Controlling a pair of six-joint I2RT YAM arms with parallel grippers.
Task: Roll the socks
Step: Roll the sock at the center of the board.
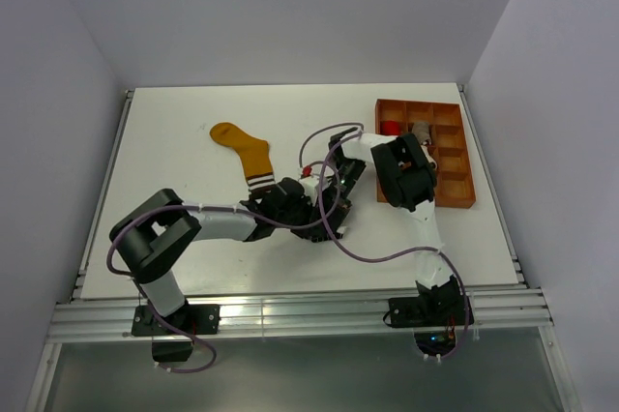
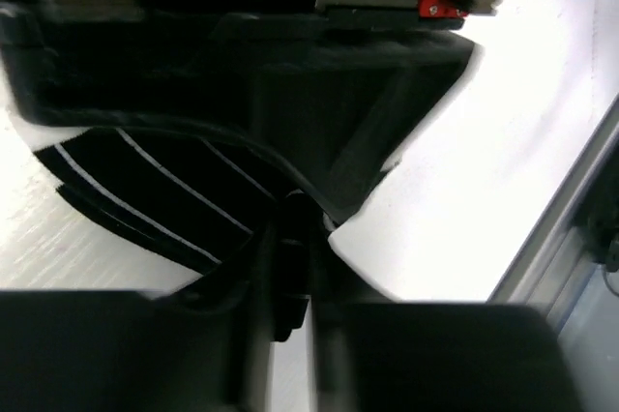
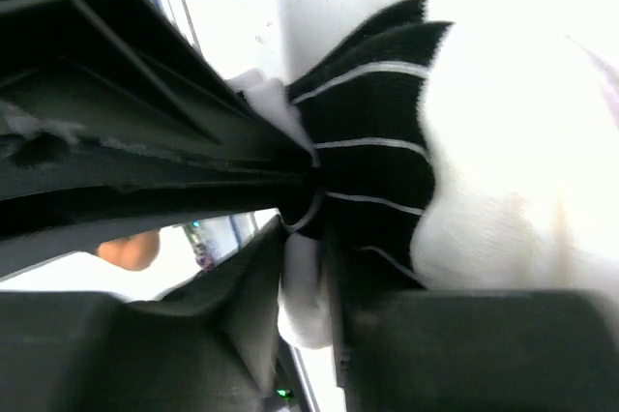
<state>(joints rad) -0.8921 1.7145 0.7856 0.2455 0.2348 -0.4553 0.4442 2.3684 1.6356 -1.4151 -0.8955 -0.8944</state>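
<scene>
Top shot: looking down from above and behind, whole table [image 1: 174,141] in frame. Wrist shots: jammed in super close, both catching the same striped sock [image 2: 145,199].

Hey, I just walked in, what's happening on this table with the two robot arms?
Both arms are working on the black-and-white striped sock near the middle of the table. The right gripper has it pinched so that the fabric bunches at its fingertips. The left gripper looks closed on another edge of the same sock. The mustard-orange sock lies flat just behind them, untouched and not yet rolled.
</scene>
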